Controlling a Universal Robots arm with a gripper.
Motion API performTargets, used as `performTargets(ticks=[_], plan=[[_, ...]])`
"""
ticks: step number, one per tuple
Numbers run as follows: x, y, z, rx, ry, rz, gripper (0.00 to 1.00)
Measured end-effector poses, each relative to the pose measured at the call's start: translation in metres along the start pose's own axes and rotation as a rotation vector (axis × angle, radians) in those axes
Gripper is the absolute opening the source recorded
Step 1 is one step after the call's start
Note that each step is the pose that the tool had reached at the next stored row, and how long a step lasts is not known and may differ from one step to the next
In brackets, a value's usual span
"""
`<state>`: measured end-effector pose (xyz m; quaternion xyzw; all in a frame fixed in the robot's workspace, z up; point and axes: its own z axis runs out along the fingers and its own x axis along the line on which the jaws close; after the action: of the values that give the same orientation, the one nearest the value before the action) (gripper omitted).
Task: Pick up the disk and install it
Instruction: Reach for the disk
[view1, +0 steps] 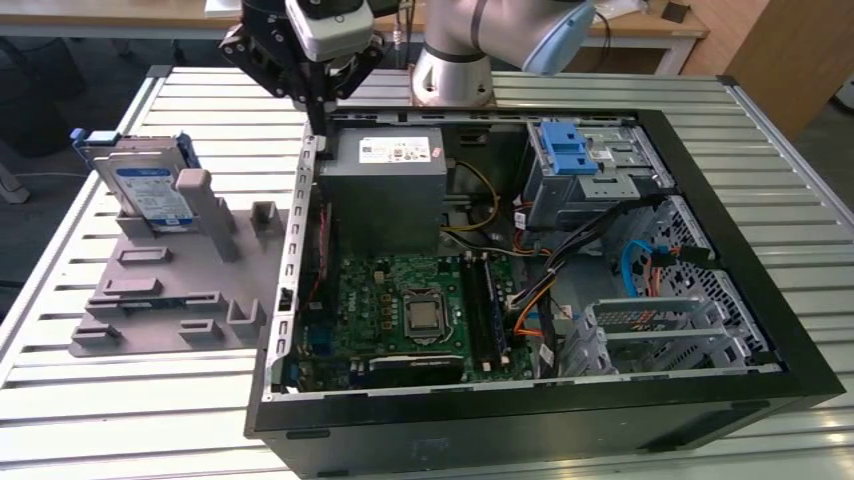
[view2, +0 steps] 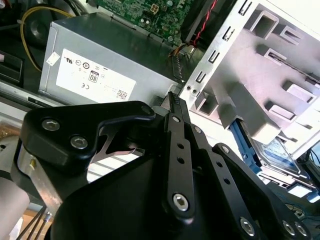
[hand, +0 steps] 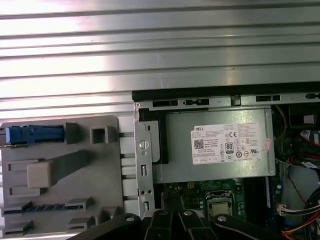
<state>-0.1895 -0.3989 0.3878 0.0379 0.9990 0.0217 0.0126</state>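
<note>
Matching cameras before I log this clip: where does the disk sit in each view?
Exterior view: the disk stands upright on the grey fixture, at the exterior view's left.
Second wrist view: its blue-labelled face peeks from behind the fixture's posts.
First wrist view: seen edge-on, its blue rail at the fixture's corner.
Shared landmark: the grey metal box with white sticker.

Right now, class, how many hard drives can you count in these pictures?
1. The hard drive stands tilted in the grey fixture, on the exterior view's left of the open computer case. Others may be hidden inside the drive cage.
</note>
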Motion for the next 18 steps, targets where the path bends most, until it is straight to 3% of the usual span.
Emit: performTargets(ticks=[18], plan=[[0.014, -0.0011, 0.0006, 0.0, 0.0002, 0.0, 0.11]])
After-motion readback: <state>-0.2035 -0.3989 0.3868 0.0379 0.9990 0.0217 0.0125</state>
